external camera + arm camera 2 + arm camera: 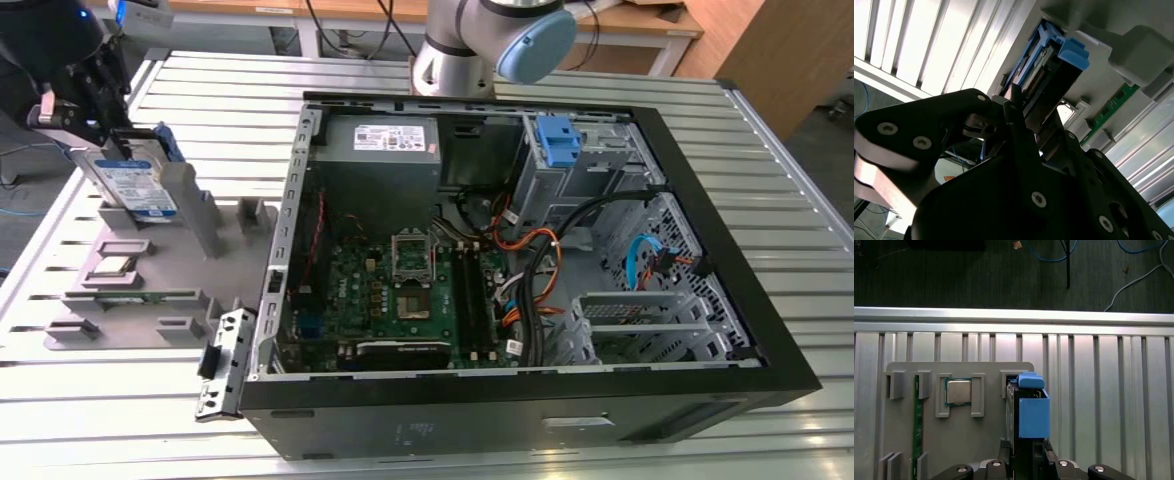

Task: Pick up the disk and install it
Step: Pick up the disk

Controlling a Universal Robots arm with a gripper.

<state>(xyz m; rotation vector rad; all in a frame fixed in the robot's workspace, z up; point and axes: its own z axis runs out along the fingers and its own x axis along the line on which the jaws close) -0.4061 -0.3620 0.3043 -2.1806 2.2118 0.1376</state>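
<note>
The disk is a silver drive with a blue-and-white label and a blue bracket. It stands on edge, slightly tilted, in a slot of the grey holder tray at the exterior view's left. My gripper is at the disk's upper end, with its fingers against both faces of it. In the first wrist view the blue-edged disk runs into my gripper between the black fingers. In the second wrist view the disk runs in between the fingers.
An open computer case lies in the middle, with the motherboard, cables, a grey power supply and a blue bracket in its drive bay. The tray also holds a processor chip and a green memory stick. The arm's base stands behind the case.
</note>
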